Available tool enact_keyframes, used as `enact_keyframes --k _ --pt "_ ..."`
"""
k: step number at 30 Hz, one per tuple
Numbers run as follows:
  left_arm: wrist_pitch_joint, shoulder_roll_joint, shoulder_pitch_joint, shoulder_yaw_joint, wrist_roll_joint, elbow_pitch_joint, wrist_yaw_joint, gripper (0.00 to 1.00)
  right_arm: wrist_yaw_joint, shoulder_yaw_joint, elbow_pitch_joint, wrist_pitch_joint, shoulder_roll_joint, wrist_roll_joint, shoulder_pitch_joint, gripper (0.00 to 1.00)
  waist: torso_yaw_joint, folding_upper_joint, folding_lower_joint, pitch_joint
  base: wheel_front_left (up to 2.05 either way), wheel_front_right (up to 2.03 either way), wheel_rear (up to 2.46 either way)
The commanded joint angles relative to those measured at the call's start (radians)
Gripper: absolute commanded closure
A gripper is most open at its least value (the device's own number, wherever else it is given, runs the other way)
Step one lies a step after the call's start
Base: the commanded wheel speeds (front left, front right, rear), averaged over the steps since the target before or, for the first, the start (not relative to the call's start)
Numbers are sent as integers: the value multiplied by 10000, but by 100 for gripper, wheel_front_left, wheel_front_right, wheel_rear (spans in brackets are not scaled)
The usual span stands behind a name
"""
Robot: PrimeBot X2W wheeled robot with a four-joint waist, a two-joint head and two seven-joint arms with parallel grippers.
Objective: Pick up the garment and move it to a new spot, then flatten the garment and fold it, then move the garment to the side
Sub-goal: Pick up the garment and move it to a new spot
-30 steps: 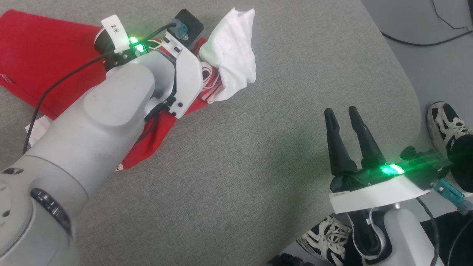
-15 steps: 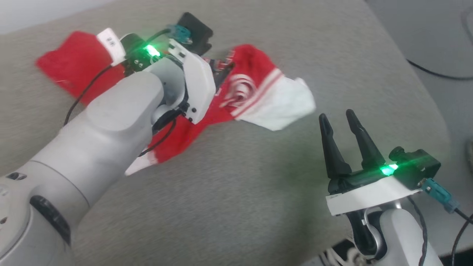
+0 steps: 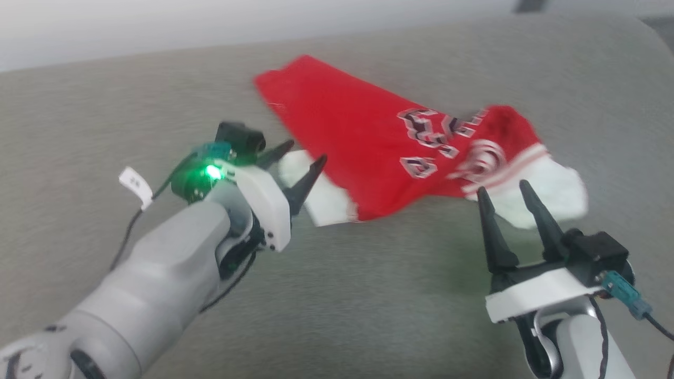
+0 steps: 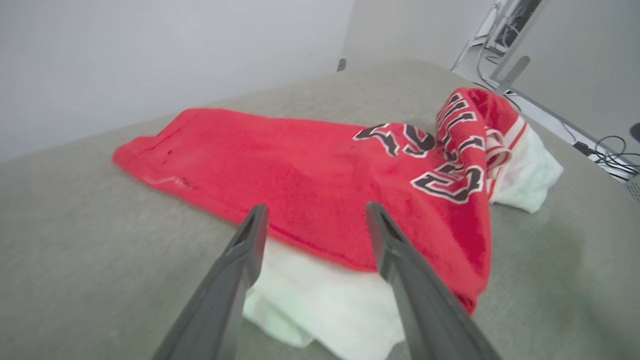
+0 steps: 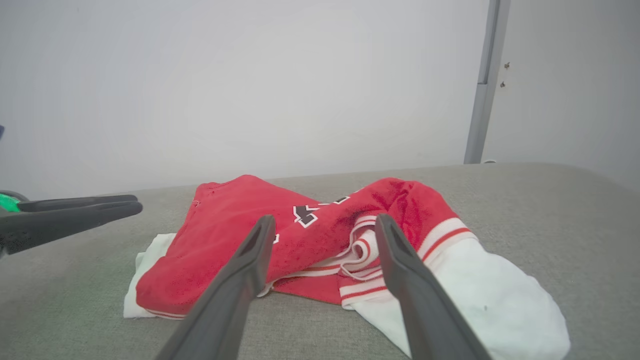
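Jaws wide; garment (image 3: 358, 142) crumpled, red with white sleeves.

Pale grey forearms (image 3: 158, 263), dark tapered jaws

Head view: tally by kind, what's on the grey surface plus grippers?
Garments: 1, the garment, crumpled, red with white sleeves
Grippers: 2, left gripper and right gripper, both open and empty
Total: 3

the garment (image 4: 310, 185) is soft, fuzzy cloth; the grey surface (image 3: 368, 295) under it looks matt and felt-like.
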Motion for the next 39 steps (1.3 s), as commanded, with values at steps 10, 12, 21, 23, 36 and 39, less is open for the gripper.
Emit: enact_keyframes --k 10,12,21,23,36,39 --pt "-173 196 2664 2795 1383 -518 176 0 -5 -1239 183 -34 6 -1046 968 0 3337 0 0 -1585 0 0 0" --pt "-173 232 3676 3624 1942 -835 229 0 -5 -1636 178 -34 9 -1292 1332 0 3750 0 0 -1895 0 0 0" --pt "-175 573 6131 5343 3573 -1802 654 0 -6 -2402 108 -34 -237 -1440 2597 0 4440 0 0 -2732 0 0 0" --pt "-175 687 6621 5785 3977 -2201 845 0 -6 -2508 74 -34 -278 -1435 2765 0 4483 0 0 -2820 0 0 0" --pt "-178 965 9949 8832 7069 -5468 1886 0 -6 -2845 -298 -34 -372 -1478 3184 0 4299 0 0 -3009 0 0 0" --pt "-178 782 10492 9585 7762 -6195 1844 0 -6 -2880 -422 -34 -389 -1504 3188 0 4238 0 0 -3034 0 0 0"
